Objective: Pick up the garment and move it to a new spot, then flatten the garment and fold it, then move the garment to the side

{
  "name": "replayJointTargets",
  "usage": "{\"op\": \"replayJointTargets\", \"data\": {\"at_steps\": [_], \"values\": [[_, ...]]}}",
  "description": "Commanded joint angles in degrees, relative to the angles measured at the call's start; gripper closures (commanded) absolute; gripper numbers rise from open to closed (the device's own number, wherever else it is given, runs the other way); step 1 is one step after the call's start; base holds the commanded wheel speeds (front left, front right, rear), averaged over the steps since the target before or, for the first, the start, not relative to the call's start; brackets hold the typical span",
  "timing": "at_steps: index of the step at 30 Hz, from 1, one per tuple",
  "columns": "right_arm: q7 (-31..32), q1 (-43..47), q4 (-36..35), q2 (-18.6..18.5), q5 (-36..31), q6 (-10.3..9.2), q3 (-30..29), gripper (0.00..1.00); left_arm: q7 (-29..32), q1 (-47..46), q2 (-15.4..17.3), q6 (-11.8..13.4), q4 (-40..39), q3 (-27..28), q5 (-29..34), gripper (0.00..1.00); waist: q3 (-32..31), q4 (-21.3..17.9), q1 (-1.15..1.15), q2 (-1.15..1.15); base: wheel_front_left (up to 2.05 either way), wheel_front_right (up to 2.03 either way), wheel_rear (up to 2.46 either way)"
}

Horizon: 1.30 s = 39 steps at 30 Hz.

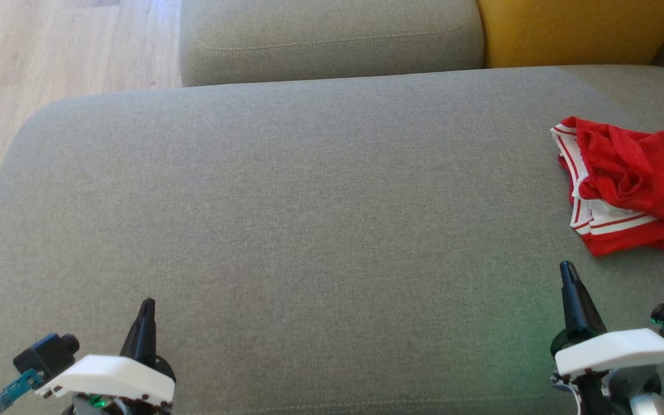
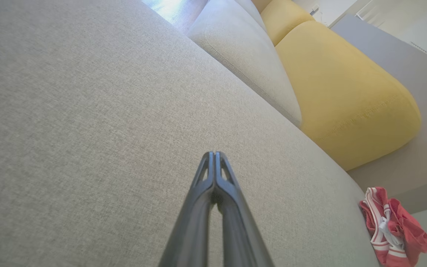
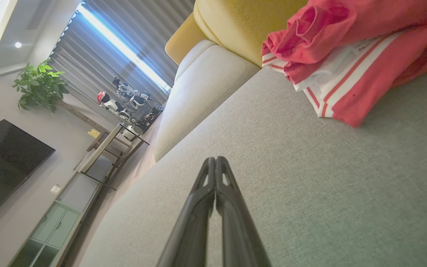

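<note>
Red garment [image 1: 637, 184] lying crumpled at the right edge of the head view, both grippers closed.
It is sitting bunched on the grey sofa seat [image 1: 309, 202], red cloth folding over white bands with thin red stripes. The left gripper [image 1: 147, 304] at lower left and the right gripper [image 1: 566, 267] at lower right, just below the garment, are pressing their fingers together, gripping nothing.

matt woven grey sofa seat [image 1: 309, 202], crumpled red cloth garment [image 1: 637, 184] with white trim, perhaps wood-look floor [image 1: 49, 52]
</note>
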Motion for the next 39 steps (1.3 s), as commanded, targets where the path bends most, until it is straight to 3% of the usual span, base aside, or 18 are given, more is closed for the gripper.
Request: {"op": "replayJointTargets", "data": {"at_steps": [1, 39], "values": [[0.2, -3.4, -1.6, -1.3, 1.4, -0.02, 0.3, 1.0, 0.1, -3.1, 0.2, -0.4, -1.6, 1.8, -1.1, 1.0, 0.0, 0.0, 0.0, 0.0, 0.0, 0.0, 0.0], [1.7, -6.8, 1.7, -1.5, 27.7, -0.03, -2.1, 1.0, 5.7, -7.0, -2.3, -5.0, -0.1, 8.1, -25.2, 1.0, 0.1, 0.1, 0.0, 0.0, 0.0, 0.0, 0.0]]}}
